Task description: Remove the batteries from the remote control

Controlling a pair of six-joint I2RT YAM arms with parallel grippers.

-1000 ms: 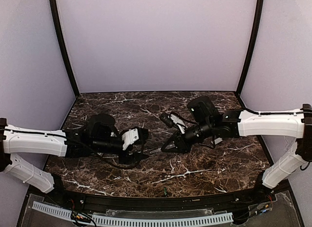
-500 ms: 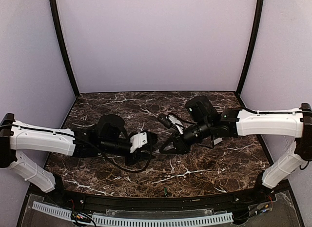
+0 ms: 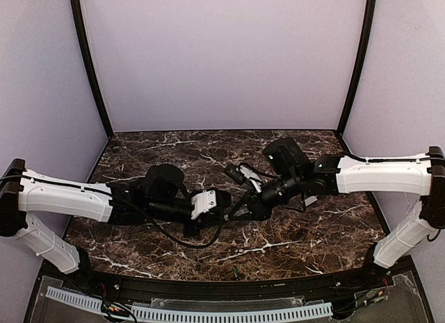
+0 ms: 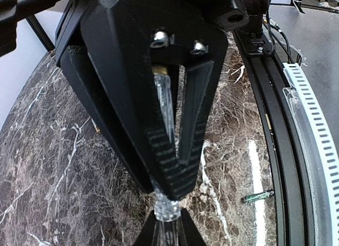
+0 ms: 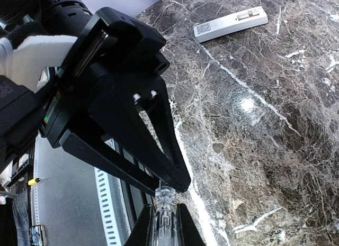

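Observation:
The remote control [image 5: 230, 24] is a slim white bar with a dark code patch. It lies flat on the marble, far from both grippers, and I cannot make it out in the top view. No batteries show. My right gripper [image 5: 167, 206] is shut on the clear handle of a thin tool [image 5: 168, 196], whose knobbed end sticks out past its fingertips. My left gripper [image 4: 168, 218] meets it tip to tip, its jaws drawn together on the tool's thin shaft just beyond the knob [image 4: 167, 210]. In the top view the left gripper [image 3: 224, 210] and right gripper [image 3: 240, 210] touch above mid-table.
A small green stick [image 4: 259, 197] lies on the marble by the black front rail [image 4: 267, 124], and also shows in the top view [image 3: 236, 272]. A tiny yellow bit [image 4: 95, 128] lies further back. Lilac walls enclose the marble table [image 3: 292, 233].
My left arm has reached rightward until its fingertips meet the right gripper's. The right gripper has barely moved, still holding the tool.

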